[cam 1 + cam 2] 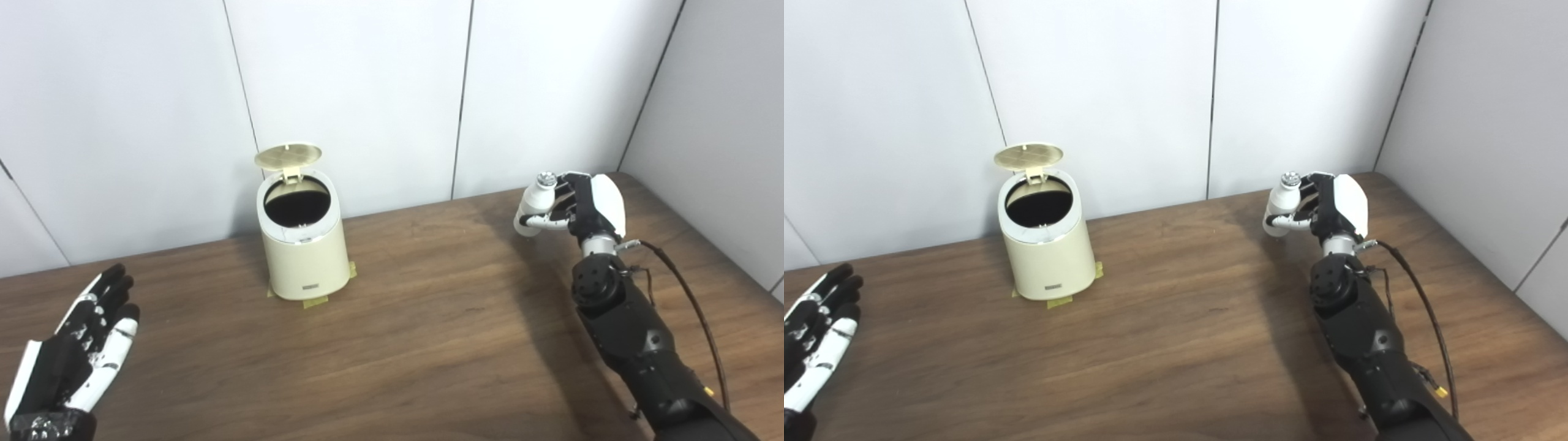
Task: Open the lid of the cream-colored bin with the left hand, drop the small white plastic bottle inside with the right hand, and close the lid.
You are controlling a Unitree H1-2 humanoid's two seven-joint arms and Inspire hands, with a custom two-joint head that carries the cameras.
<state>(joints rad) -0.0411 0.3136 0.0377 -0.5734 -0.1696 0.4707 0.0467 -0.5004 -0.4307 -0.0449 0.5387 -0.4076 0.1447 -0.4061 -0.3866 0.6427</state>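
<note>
The cream-colored bin stands at the back of the wooden table, left of centre. Its round lid is swung up and back, and the dark opening shows. Far to the right, my right hand is low over the table and shut on the small white plastic bottle, which is upright with its silver cap on top. My left hand is held above the table at the front left, palm inward with fingers together, holding nothing and well apart from the bin.
Yellow tape tabs mark the bin's base. White wall panels close the back, and a grey wall runs along the table's right edge. A black cable trails along my right forearm.
</note>
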